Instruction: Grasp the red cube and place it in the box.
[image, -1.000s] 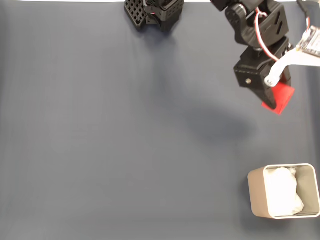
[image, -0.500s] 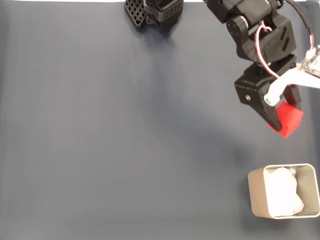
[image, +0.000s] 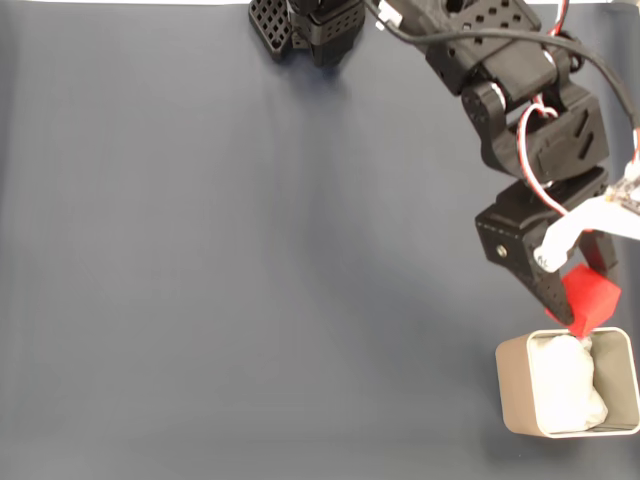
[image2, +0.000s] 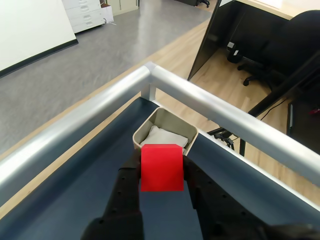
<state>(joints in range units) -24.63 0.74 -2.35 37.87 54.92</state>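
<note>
My gripper is shut on the red cube, holding it in the air just above the top edge of the box at the lower right of the fixed view. The box is beige with rounded corners and holds white lumpy padding. In the wrist view the red cube sits pinched between the two black fingers, and the box lies just beyond it on the dark blue mat.
The arm's black base stands at the top middle of the fixed view. A silver metal rail borders the table corner right behind the box in the wrist view. An office chair and floor lie beyond.
The arm has carried the red cube down the fixed view from the upper right to just above the box's top edge. The box has not moved.
</note>
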